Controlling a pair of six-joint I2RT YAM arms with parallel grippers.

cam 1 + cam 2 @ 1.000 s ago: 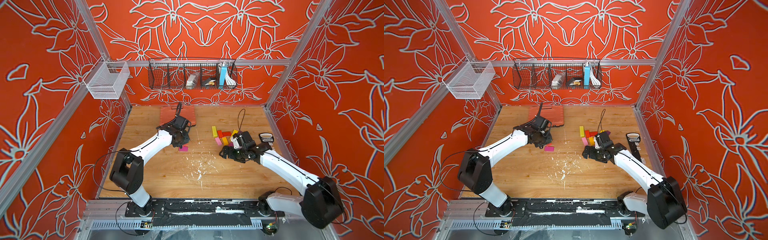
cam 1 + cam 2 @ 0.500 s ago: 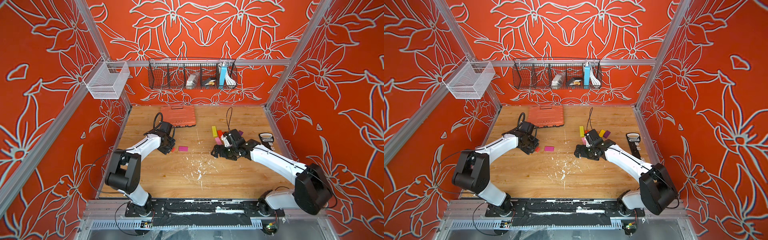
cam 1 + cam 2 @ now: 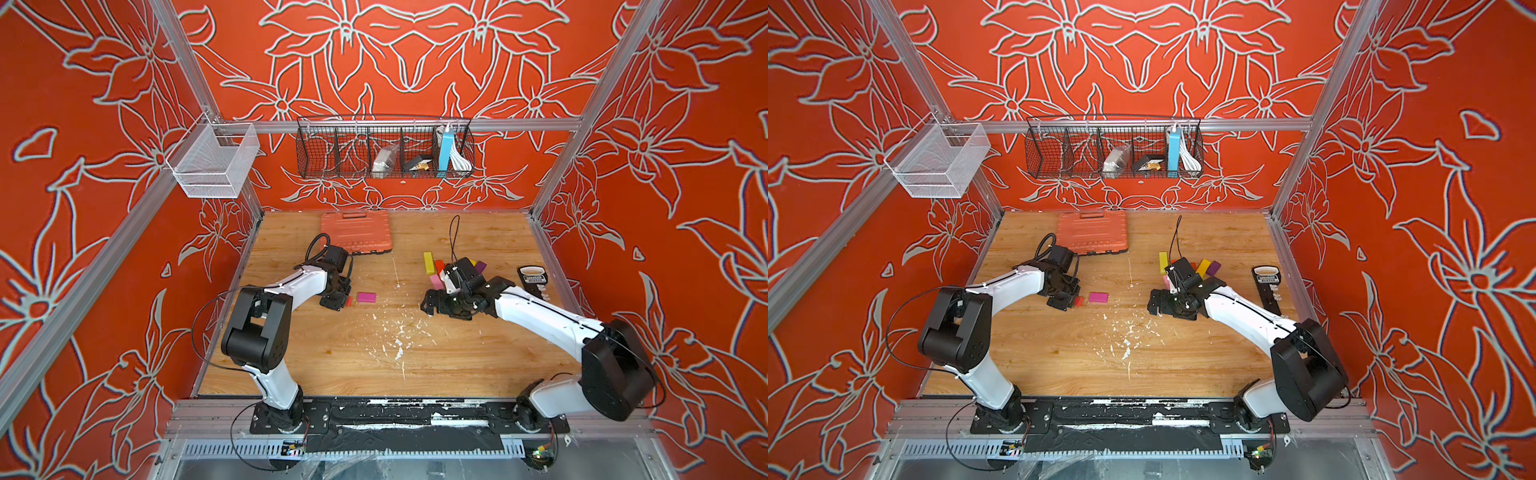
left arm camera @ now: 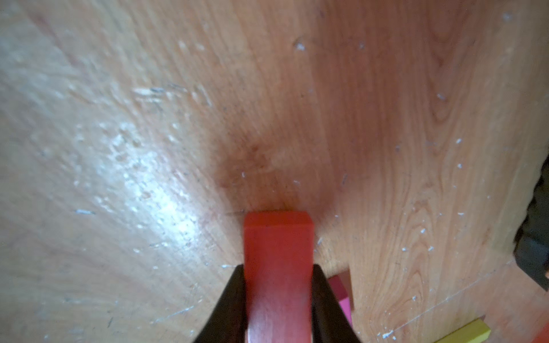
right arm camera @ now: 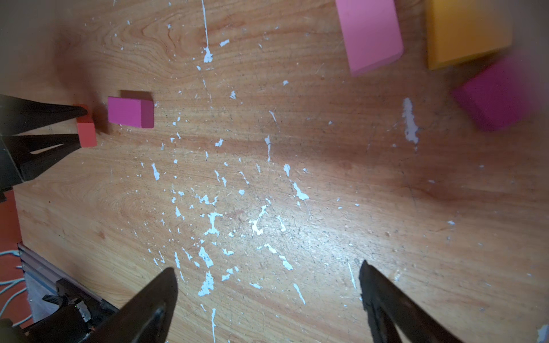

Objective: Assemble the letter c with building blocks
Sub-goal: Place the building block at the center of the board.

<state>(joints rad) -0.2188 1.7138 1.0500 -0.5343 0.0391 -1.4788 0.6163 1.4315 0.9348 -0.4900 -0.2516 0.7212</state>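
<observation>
My left gripper (image 4: pixel 277 268) is shut on a red block (image 4: pixel 279 252), held low at the table just left of a lone magenta block (image 3: pixel 366 297). Both show in both top views, the red block (image 3: pixel 1078 301) a small gap from the magenta block (image 3: pixel 1098 297). My right gripper (image 5: pixel 267 267) is open and empty over bare wood, in front of the pile of building blocks (image 3: pixel 434 270). That pile holds a yellow block (image 3: pixel 428 262), a pink block (image 5: pixel 371 35), an orange block (image 5: pixel 466 32) and a purple block (image 3: pixel 1214 269), partly hidden by the right wrist.
A ribbed orange case (image 3: pixel 356 231) lies at the back behind the left arm. A black tool (image 3: pixel 534 280) lies along the right edge. White flecks (image 3: pixel 397 336) dot the middle of the table (image 3: pixel 332 374). A wire basket (image 3: pixel 384 149) hangs on the back wall.
The left arm drew back from the orange case toward the front, carrying the red block down beside the magenta block. The right gripper shifted left and stays open.
</observation>
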